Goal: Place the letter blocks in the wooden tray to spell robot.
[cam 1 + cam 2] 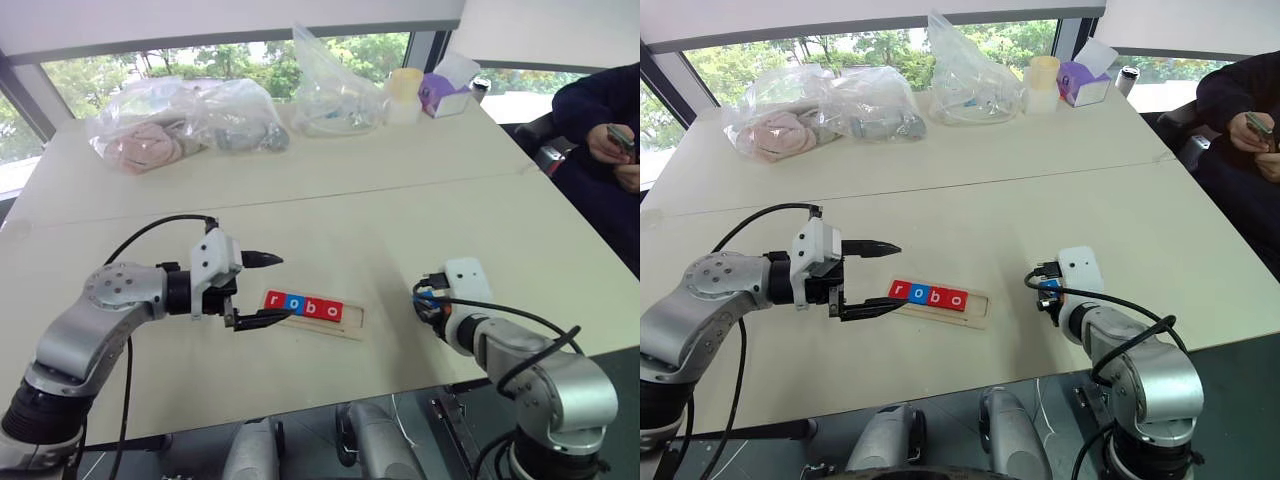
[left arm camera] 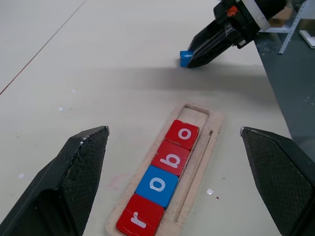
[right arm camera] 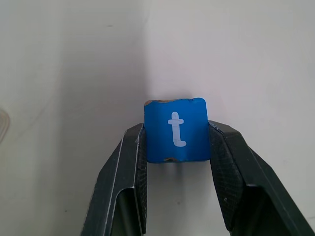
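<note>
Left eye view: plastic bags (image 1: 185, 125), person (image 1: 600, 130) beyond tray (image 1: 352, 322).

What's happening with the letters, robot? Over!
Right gripper shut on blue t block. Left gripper open beside wooden tray. Tray holds r, o, b, o; last slot free. Nothing in the way.
</note>
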Motion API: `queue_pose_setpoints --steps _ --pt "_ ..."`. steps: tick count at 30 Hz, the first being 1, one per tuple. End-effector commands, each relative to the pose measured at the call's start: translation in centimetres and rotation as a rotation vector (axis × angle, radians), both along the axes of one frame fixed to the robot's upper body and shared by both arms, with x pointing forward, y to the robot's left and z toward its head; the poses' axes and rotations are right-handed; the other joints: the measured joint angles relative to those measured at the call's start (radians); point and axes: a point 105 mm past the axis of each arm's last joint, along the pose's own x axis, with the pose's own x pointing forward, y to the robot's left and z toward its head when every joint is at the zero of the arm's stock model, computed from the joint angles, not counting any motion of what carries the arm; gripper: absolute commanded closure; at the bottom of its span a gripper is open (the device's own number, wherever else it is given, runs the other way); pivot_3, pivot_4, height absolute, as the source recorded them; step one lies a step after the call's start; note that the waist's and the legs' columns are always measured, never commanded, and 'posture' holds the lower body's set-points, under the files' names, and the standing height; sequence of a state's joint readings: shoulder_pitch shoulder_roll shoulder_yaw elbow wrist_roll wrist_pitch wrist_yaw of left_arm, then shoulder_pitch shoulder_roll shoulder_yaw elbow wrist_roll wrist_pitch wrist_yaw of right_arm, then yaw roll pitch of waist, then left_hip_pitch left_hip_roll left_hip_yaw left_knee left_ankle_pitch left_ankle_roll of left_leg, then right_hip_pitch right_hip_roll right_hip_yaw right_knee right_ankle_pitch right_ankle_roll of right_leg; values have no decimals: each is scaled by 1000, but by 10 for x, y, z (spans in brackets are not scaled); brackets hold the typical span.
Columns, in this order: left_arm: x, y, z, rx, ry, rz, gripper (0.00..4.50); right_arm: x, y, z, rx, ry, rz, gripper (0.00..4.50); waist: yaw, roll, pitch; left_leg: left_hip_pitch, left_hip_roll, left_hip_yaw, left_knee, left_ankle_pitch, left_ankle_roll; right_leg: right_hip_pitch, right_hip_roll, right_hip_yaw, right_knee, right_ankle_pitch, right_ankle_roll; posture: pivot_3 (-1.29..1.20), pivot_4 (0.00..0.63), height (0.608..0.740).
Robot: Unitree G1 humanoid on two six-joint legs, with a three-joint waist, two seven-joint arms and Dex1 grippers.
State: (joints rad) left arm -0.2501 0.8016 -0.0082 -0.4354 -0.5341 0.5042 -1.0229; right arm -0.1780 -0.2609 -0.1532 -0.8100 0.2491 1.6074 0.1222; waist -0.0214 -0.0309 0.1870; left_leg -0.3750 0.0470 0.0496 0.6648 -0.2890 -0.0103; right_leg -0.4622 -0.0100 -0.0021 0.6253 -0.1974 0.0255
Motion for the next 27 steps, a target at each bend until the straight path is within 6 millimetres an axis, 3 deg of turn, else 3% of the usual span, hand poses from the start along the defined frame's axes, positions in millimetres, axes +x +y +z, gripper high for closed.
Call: queue_pose_setpoints --steps 1,2,8,9,14,20,27 --pt "0 -3 9 -8 -47 -19 0 3 1 8 -10 -29 3 3320 0 0 0 0 0 0 0 0 0 0 0 0 0 0 0 0 150 740" --pt "0 -3 9 -8 -48 -19 0 4 1 9 -12 -31 5 3320 0 0 0 0 0 0 0 0 0 0 0 0 0 0 0 0 150 740" --pt "-1 -2 9 -9 -49 -10 0 1 8 12 -14 -11 140 239 0 0 0 0 0 0 -1 0 0 0 0 0 -1 0 0 0 150 740" --pt "-1 -2 9 -9 -49 -9 0 1 9 14 -12 -8 169 101 0 0 0 0 0 0 -1 0 0 0 0 0 -2 0 0 0 150 740" --pt "-1 0 9 -7 -47 -7 0 -9 9 41 -88 65 499 101 0 3 3 -1 0 0 -1 0 0 1 -1 0 -6 0 0 0 150 740" --pt "-3 2 9 2 -43 -13 0 7 -11 72 -172 -80 795 101 6 1 3 -2 0 0 -3 -1 2 2 1 -1 -10 0 0 0 150 740" --pt "-4 6 11 16 -51 -6 0 16 -34 44 -219 -136 1049 101 4 1 3 -2 0 2 -3 -3 5 2 1 -1 -11 0 2 0 150 740"
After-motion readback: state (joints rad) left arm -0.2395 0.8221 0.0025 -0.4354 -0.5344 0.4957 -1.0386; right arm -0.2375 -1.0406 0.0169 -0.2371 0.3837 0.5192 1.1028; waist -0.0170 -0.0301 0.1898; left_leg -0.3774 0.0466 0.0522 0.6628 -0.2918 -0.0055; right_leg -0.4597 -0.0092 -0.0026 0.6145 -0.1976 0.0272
